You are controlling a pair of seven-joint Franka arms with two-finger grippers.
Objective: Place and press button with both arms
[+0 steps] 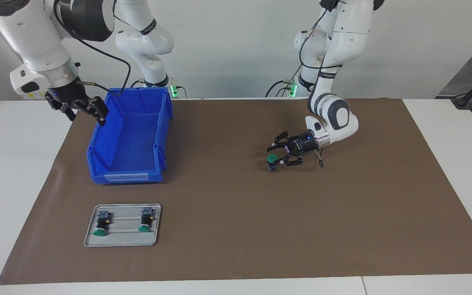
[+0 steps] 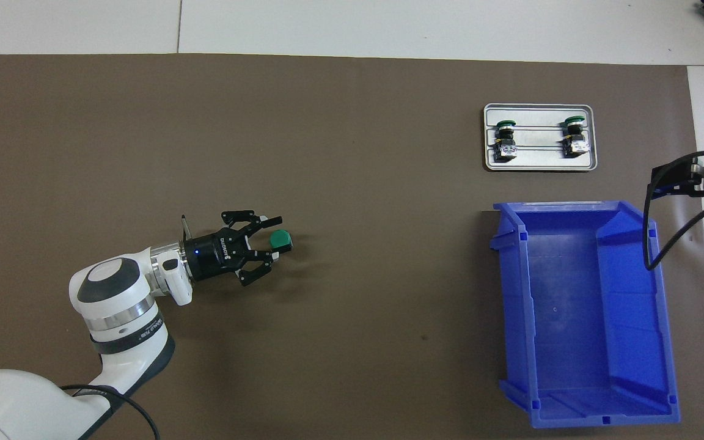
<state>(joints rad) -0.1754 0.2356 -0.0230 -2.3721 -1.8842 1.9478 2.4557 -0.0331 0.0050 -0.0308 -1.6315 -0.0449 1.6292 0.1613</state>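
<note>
Standing upright on the brown mat (image 1: 236, 213) toward the left arm's end of the surface (image 1: 14, 172), green cap up, the button (image 1: 271, 160) looks placed, the left end effector (image 1: 279, 156) low beside it with fingers spread and nothing held; whether a fingertip touches the body I cannot tell. Pressing looks not yet done, and the right end effector (image 1: 83, 107) waits wide open and empty over the rim of the blue bin (image 1: 129, 139). Two like buttons lie on a grey tray (image 1: 122, 241) farther from the robots than the bin; white wall, cabling, green lights at the arm bases.
</note>
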